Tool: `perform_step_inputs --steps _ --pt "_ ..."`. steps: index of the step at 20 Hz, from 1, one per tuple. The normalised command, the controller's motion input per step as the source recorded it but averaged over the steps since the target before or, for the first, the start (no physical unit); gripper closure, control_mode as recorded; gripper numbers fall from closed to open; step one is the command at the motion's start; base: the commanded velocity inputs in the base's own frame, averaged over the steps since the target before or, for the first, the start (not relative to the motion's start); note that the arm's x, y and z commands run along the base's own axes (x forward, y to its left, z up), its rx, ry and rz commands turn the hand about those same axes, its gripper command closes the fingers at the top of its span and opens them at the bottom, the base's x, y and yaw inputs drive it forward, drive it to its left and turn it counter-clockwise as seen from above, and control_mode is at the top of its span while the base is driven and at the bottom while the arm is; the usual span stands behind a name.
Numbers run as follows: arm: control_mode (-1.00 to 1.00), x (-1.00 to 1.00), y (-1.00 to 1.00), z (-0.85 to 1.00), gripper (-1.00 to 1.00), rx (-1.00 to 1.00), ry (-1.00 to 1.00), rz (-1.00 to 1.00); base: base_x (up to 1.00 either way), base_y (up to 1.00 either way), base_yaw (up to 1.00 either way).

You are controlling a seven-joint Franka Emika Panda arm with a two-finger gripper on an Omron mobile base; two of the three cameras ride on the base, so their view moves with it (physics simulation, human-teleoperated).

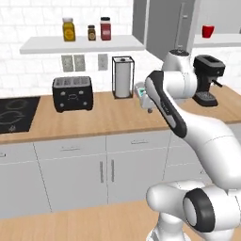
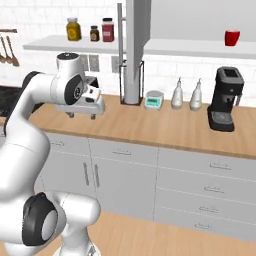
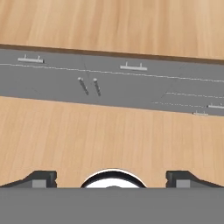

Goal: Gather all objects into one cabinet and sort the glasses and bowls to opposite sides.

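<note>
A bright red cup (image 1: 207, 31) (image 2: 231, 37) stands on the white shelf board (image 2: 195, 48) of the grey wall cabinet. The cabinet's door (image 1: 162, 23) (image 2: 136, 45) is swung open, and its long bar handle (image 2: 120, 40) faces the room. My gripper (image 2: 82, 114) (image 1: 147, 104) hangs over the floor in front of the wooden counter (image 2: 150, 127) and points down. It is open, its fingertips (image 3: 41, 178) stand wide apart, and nothing is between them. The wooden bowl, the grey tumbler and the orange mug are out of view.
On the counter stand a black toaster (image 1: 72, 93), a paper towel holder (image 1: 123, 77), a small scale (image 2: 154, 100), two white bottles (image 2: 176, 95) and a black coffee machine (image 2: 226, 97). Jars (image 1: 68, 29) sit on a wall shelf. A cooktop (image 1: 16, 113) lies at the left.
</note>
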Motion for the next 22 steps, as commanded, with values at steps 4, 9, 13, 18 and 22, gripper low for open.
perform_step_inputs --steps 4,9,13,18,22 --pt "1.0 0.0 0.0 0.0 -1.0 0.0 0.0 0.0 -0.31 -0.93 0.08" --pt "1.0 0.0 0.0 0.0 -1.0 0.0 0.0 0.0 -0.36 -1.0 0.14" --pt "1.0 0.0 0.0 0.0 -1.0 0.0 0.0 0.0 -0.05 -1.0 0.05" --pt "1.0 0.0 0.0 0.0 -1.0 0.0 0.0 0.0 0.66 -0.8 -0.12" --pt "1.0 0.0 0.0 0.0 -1.0 0.0 0.0 0.0 1.0 -0.43 -0.3"
